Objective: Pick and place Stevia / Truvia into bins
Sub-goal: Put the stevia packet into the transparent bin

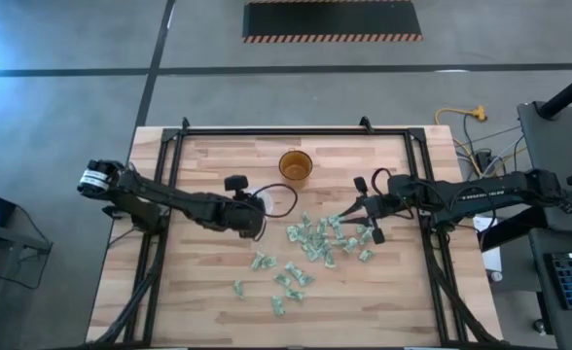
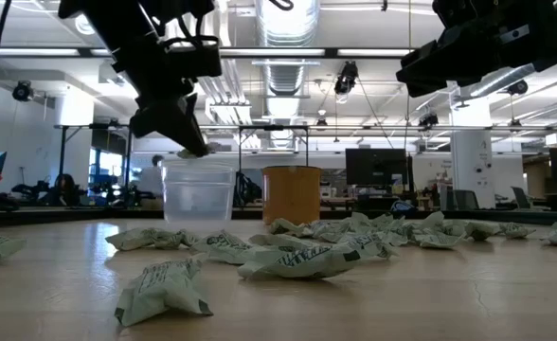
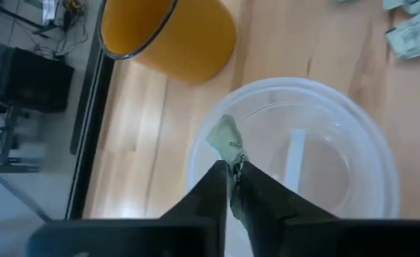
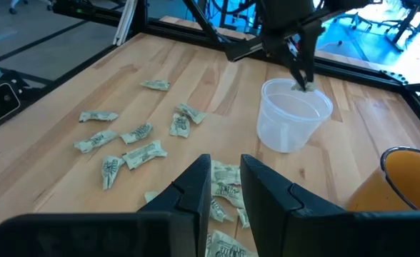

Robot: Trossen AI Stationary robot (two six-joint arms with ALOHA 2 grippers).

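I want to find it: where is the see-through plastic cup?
In the high view, the round translucent plastic cup stands left of centre, under the left hand, near the amber-brown round cup.

- We see a light wood-plank table (image 1: 208, 292) with a black frame around it.
- Translucent cup (image 2: 198, 194) stands on it, upright, near the middle-left.
- Amber cup (image 1: 295, 166) stands upright near the far edge, apart from the clear one.
- Green-white sachets (image 1: 315, 238) lie scattered loose on the wood, centre to near side.
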